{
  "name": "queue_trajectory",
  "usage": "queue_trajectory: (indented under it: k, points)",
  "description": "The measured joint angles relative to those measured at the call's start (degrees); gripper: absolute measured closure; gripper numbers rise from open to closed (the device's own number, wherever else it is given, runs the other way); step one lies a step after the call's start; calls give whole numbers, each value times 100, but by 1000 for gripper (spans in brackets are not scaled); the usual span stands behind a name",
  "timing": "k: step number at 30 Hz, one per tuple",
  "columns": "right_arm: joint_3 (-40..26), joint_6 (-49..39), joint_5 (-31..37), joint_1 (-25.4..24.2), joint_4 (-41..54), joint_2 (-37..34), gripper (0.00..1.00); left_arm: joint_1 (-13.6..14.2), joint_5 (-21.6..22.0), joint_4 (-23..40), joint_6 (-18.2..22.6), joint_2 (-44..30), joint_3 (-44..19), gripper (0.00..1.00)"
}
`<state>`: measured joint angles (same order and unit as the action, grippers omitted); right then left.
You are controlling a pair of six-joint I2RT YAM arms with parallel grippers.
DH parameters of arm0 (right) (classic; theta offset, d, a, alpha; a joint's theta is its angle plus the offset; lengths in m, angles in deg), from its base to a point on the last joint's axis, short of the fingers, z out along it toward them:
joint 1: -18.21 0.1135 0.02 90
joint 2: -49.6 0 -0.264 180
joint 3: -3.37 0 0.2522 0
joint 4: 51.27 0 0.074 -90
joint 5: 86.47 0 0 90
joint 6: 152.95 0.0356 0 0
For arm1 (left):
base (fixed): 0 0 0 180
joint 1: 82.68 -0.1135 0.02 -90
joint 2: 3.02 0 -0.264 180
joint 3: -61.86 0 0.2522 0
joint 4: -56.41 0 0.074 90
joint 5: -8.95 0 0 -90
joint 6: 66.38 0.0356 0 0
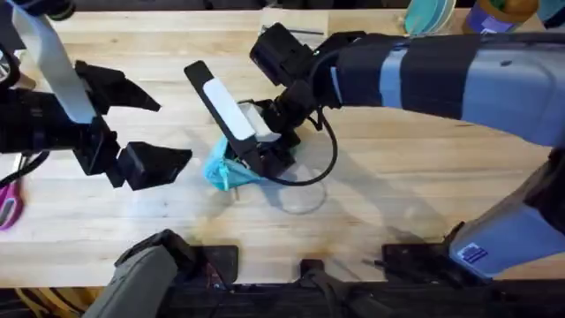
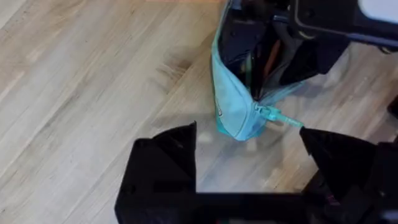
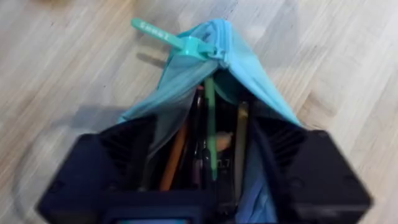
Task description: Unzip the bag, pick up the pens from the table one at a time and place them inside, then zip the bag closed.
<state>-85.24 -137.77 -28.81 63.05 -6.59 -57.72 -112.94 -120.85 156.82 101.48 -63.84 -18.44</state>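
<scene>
Bag [image 1: 231, 170] first: teal pouch sits mid-surface, a bit left of centre, w/ the right arm's hand [image 1: 265, 155] down on its far-right end. In the right wrist view we see the bag [image 3: 249, 81] mouth gaping between that hand's [image 3: 205, 186] two black fingers [image 3: 112, 168], which are spread apart at the open end. Inside we make out slim things standing lengthwise: a green one [image 3: 210, 118], an orange-ish one, a dark one. Looks like the pens are already in, tho we can't tell which of those count as the task's pens.

Zip pull [image 3: 163, 34] w/ its teal tab sits at the bag's near-left tip, so the zip is run fully open. In the left wrist view the pull [image 2: 280, 116] sticks out sideways, just ahead of the left hand [image 2: 249, 155], whose fingers [image 2: 165, 162] are spread wide, apart from the bag, gripping nothing. Overhead the left hand [image 1: 146, 132] hovers just left of the pouch.

Our read: we're at the closing step. Next move calls for the left hand to drop onto that small tab, pinch it, then drag it along the zip toward the right hand while the right anchors the far end. Tab is thin and floppy, so alignment matters.

Writing: faint marks on the tab, not readable. No brand we can read on the bag. Pink scissors handle [image 1: 7, 208] at the surface's [image 1: 397, 185] left edge.
</scene>
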Motion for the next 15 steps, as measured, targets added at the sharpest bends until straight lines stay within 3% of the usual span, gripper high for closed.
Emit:
queue_trajectory:
  k: [2, 3, 11, 12, 13, 15]
  points:
    - [0, -19, 2, 0, -17, 0, 34, 0, 33, 0, 0, 0, 0, 8]
    - [0, -17, 2, 0, -20, 0, 13, 0, 60, 0, 0, 0, 0, 8]
    - [0, 138, 32, -2, 39, 193, 4, 0, 466, 6, 0, 0, 0, 7]
    - [0, 479, 65, -6, 44, 436, 5, 0, 494, 14, 0, 0, 0, 7]
    - [0, 1825, 63, -11, 44, 946, 3, -35, 510, -136, 471, 0, 0, 7]
    - [0, 2317, 63, -11, 44, 1084, 4, -90, 510, -133, 680, -17, 0, 7]
